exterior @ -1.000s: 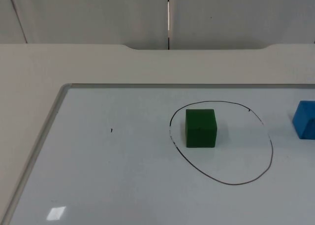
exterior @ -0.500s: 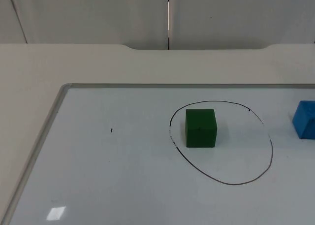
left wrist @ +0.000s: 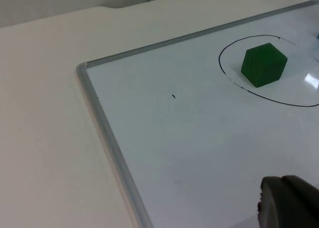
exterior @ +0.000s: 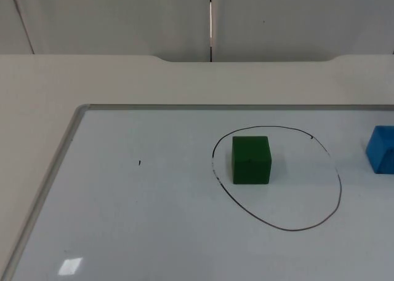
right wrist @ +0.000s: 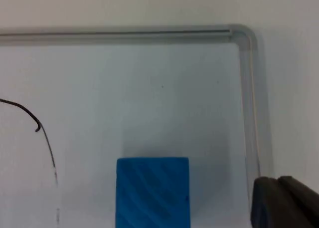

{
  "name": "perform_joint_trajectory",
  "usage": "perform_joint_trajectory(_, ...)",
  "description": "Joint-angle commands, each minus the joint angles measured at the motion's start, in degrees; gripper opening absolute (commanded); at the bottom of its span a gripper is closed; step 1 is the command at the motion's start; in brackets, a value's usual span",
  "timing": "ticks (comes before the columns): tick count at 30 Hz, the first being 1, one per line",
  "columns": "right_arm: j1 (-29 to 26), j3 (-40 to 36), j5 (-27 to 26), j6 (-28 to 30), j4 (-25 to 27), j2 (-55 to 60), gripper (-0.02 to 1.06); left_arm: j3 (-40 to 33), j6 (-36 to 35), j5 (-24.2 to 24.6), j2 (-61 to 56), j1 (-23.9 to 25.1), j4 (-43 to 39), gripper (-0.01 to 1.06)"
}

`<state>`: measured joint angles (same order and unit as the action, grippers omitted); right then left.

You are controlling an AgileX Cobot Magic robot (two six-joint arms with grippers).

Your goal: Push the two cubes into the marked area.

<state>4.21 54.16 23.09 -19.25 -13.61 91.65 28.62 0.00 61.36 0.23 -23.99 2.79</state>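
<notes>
1. Sitting inside the hand-drawn black oval is the green cube, toward the oval's left side and clear of the line; the left wrist view shows the same green cube within the drawn outline.
2. Over at the right edge of the top view, the blue cube lies outside the oval, well apart from the green one and cut off by the frame.
3. From the right wrist view, the blue cube rests flat on the whiteboard, beside a stretch of the oval line and not touching it, near the board's rounded metal-framed corner.
4. The right gripper's fingertip sits just beside the blue cube, above the board's frame; its fingers are closed.
5. The left gripper's fingertip hangs over bare whiteboard, well apart from the green cube; its fingers are closed too.
6. The whiteboard lies on the cream table, which runs back to the grey partition wall.
</notes>
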Motion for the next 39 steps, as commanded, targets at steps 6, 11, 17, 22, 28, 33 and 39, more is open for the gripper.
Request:
perform_joint_trajectory(6, -0.5, -0.2, -2.9, -1.7, 0.3, 3.0, 0.00, -0.3, -0.3, 0.2, -0.2, 0.1, -0.4, 0.00)
perform_joint_trajectory(11, -0.5, -0.2, -3.0, -2.2, 0.3, 7.7, 0.00, -0.3, -0.3, 0.2, -0.2, 0.1, -0.5, 0.00)
perform_joint_trajectory(17, -0.5, -0.2, -5.4, -2.2, 0.3, 13.0, 0.00, -0.3, -0.3, 0.2, -0.2, 0.1, -0.5, 0.00)
perform_joint_trajectory(22, -0.5, -0.2, -9.3, -3.3, 0.3, 16.8, 0.00, -0.3, -0.3, 0.2, -0.2, 0.1, -0.5, 0.00)
perform_joint_trajectory(28, -0.5, -0.2, -11.8, -4.8, 0.7, 18.5, 0.00, -0.3, -0.3, 0.2, -0.2, 0.1, -0.5, 0.00)
perform_joint_trajectory(33, -0.3, -0.2, -12.8, -4.8, 2.3, 18.5, 0.00, -0.3, -0.3, 0.2, -0.2, 0.1, -0.5, 0.00)
perform_joint_trajectory(39, 0.3, -0.2, -14.0, -4.8, 3.6, 18.5, 0.00, -0.3, -0.3, 0.2, -0.2, 0.1, -0.5, 0.00)
